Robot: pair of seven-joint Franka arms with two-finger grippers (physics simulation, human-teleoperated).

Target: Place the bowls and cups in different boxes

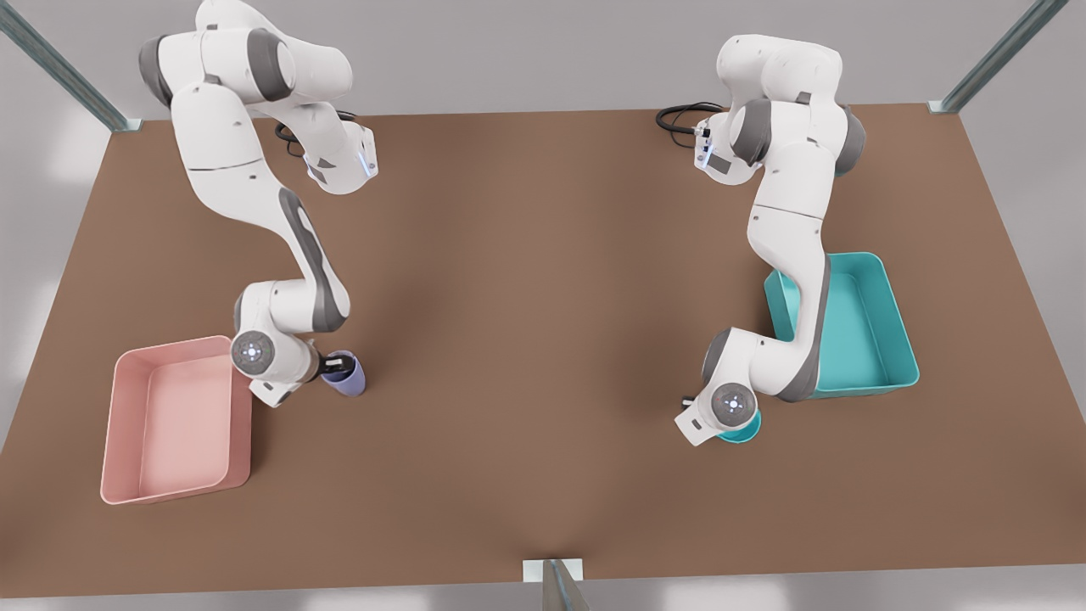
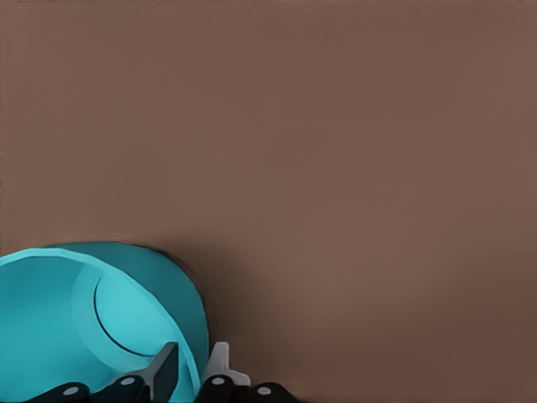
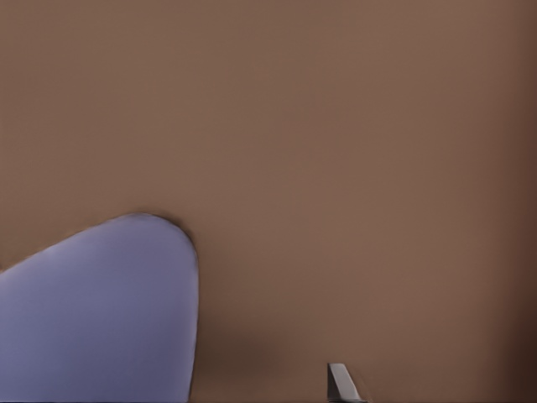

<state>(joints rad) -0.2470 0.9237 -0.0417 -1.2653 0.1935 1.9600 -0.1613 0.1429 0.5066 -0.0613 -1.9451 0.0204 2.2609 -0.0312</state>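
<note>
The left gripper (image 2: pixel 191 369) pinched the teal bowl's (image 2: pixel 75 323) rim beside the teal box (image 1: pixel 865 339); the right gripper (image 1: pixel 335 370) was open around the lavender cup's wall near the pink box (image 1: pixel 127 424).

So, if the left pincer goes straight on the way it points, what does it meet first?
Likely the floor of the teal bowl or the table: the left pincer straddles its wall; depth unclear.

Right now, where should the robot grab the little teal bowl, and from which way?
By its thin rim, coming down from above. The bowl sits open side up on the table, too wide to pinch across. The left end effector already has one finger inside the wall and one outside. The right end effector is at the purple cup.
</note>
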